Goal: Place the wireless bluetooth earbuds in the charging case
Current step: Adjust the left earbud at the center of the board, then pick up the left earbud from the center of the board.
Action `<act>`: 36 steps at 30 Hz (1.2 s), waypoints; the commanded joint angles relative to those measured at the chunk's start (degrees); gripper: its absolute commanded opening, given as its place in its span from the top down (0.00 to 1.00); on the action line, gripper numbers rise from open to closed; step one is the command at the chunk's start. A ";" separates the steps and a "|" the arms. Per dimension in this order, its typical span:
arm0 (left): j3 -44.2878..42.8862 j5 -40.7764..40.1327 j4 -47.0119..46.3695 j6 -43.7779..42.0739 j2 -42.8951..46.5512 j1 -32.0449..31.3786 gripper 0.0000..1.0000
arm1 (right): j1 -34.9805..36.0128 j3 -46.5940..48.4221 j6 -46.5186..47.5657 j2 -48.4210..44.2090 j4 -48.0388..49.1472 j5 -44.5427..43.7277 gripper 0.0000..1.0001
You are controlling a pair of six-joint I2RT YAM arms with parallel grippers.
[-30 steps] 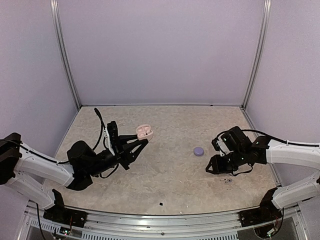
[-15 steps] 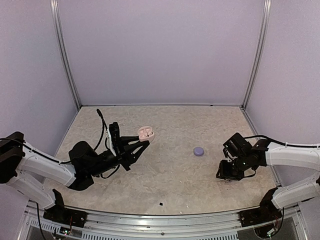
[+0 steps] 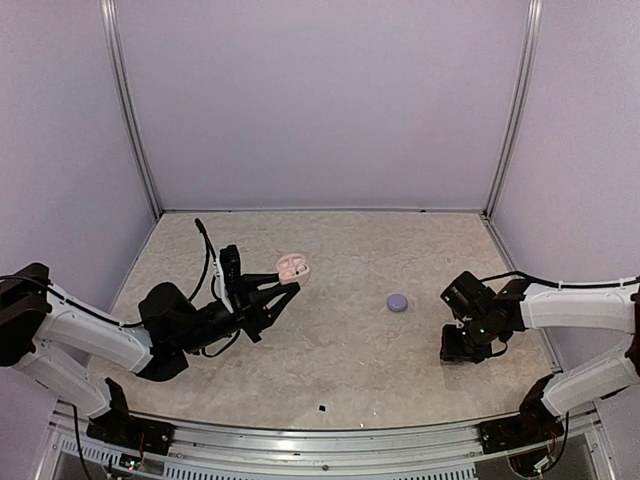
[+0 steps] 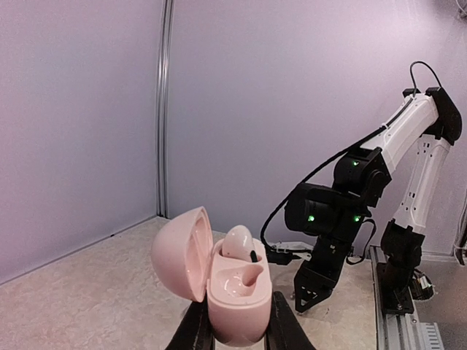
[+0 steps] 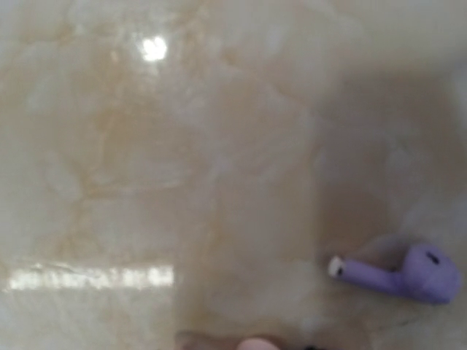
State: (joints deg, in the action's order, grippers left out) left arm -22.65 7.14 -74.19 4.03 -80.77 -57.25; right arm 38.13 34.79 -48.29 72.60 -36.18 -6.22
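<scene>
My left gripper [image 3: 283,292] is shut on an open pink charging case [image 3: 292,267] and holds it up above the table. In the left wrist view the case [image 4: 233,292] sits between my fingers with its lid swung left. One pale earbud [image 4: 237,242] sits in its far socket and the near socket is empty. My right gripper [image 3: 460,350] points down, close to the table at the right. The right wrist view shows a lilac earbud [image 5: 401,273] lying on the table and a blurred pinkish blob [image 5: 255,344] at the bottom edge. My right fingers barely show there.
A closed round lilac case [image 3: 398,301] lies on the table between the arms. The right arm [image 4: 328,219] stands behind the pink case in the left wrist view. A small dark speck [image 3: 321,408] lies near the front edge. Walls and metal posts enclose the table.
My right gripper has moved right and toward the front, down close to the table. My left gripper with the pink case has shifted only slightly.
</scene>
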 commanded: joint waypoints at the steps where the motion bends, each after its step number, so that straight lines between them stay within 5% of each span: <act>1: -1.51 0.72 -1.87 0.33 -0.68 0.39 0.98 | -0.55 -0.02 0.30 1.56 0.51 -0.17 0.58; 17: -1.36 0.66 -1.40 0.45 -0.44 0.40 0.98 | 2.48 1.25 2.81 4.95 11.25 12.78 0.70; 24: -1.34 0.38 -0.43 0.45 0.41 0.44 0.98 | 6.54 7.24 7.14 6.50 4.51 7.37 0.71; 36: -1.41 1.18 -0.86 0.54 -0.27 0.51 0.98 | 10.03 13.28 16.65 10.71 -6.47 8.88 0.54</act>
State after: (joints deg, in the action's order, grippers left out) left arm -22.72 7.44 -74.15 4.47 -80.97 -57.23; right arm 46.22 47.03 -34.44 81.69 -37.47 1.69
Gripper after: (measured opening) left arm 0.210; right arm 0.439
